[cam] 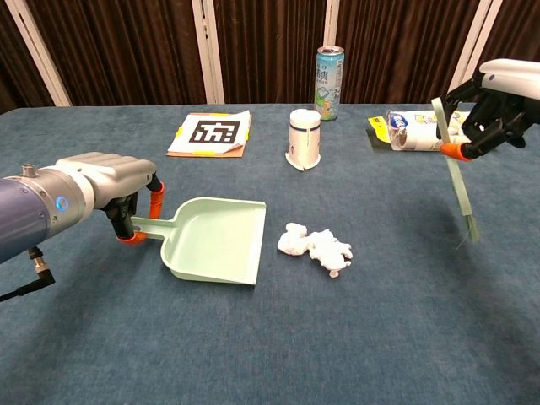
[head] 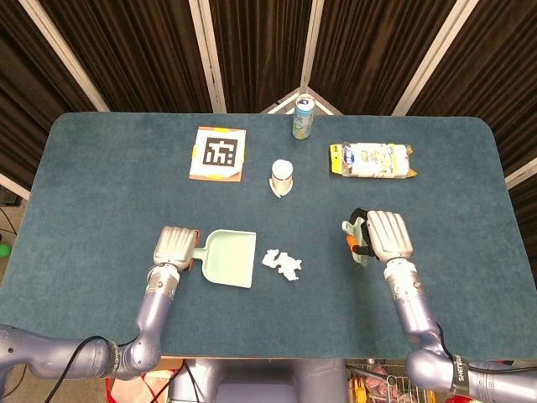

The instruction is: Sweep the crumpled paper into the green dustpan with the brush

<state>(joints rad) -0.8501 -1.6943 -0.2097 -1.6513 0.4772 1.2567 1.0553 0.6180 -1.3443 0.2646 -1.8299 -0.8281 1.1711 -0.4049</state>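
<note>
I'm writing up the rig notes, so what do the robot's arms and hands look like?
Both arms are glossy bluish-grey tubes. The left hand and right hand have silver-grey backs, black inner parts and orange fingertips. A black cable trails from the left arm.

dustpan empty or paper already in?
Empty. The green dustpan shows a bare tray; the crumpled paper lies on the table beside its open edge, apart from it.

The tabletop (cam: 270,337) was dark teal. The dustpan (cam: 211,240) was pale green, the crumpled paper (cam: 316,248) white. The brush (cam: 456,173) was light green. Each silver robot hand, left (cam: 105,181) and right (cam: 506,93), had orange fingertips (cam: 156,201). The card (cam: 211,132) bore a black-and-white square pattern.
</note>
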